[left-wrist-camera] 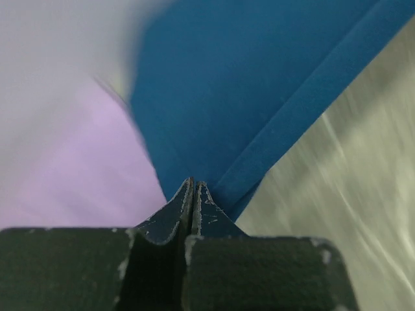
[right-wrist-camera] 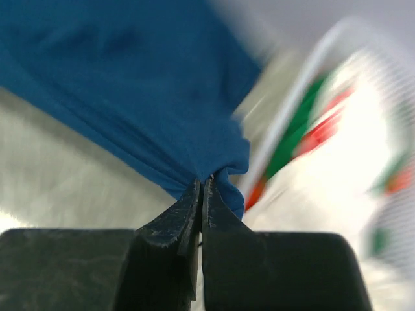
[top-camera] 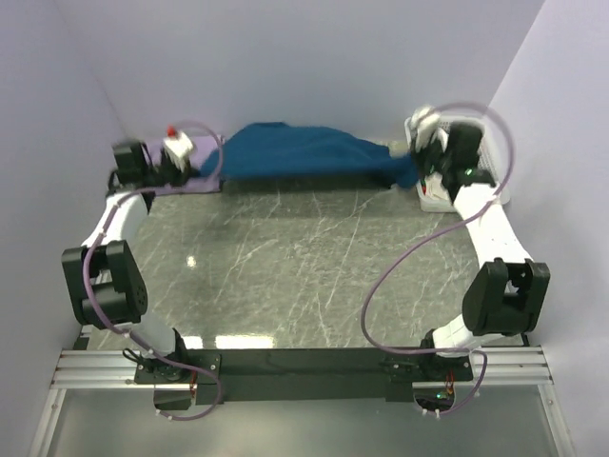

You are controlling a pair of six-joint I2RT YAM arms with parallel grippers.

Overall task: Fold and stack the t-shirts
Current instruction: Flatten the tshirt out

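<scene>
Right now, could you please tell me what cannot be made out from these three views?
- Top view: the right arm hides most of the basket and one end of the blue t-shirt.
- Right wrist view: the white, green and red cloth is blurred, shape unclear.
- Left wrist view: the lavender t-shirt is blurred and cut by the left edge.

Blue t-shirt (top-camera: 304, 152): I log plain deep teal-blue, no print. Lavender t-shirt (left-wrist-camera: 84, 175): pale, plain. Tabletop (top-camera: 285, 276): grey-green marble, white veins. Basket (top-camera: 431, 198): white. White t-shirt (right-wrist-camera: 350, 149): I see green and red-orange marks, blurred. Left gripper (left-wrist-camera: 193, 188) and right gripper (right-wrist-camera: 202, 184): black, edges scuffed pale. Cables (top-camera: 400, 276): purple.
</scene>
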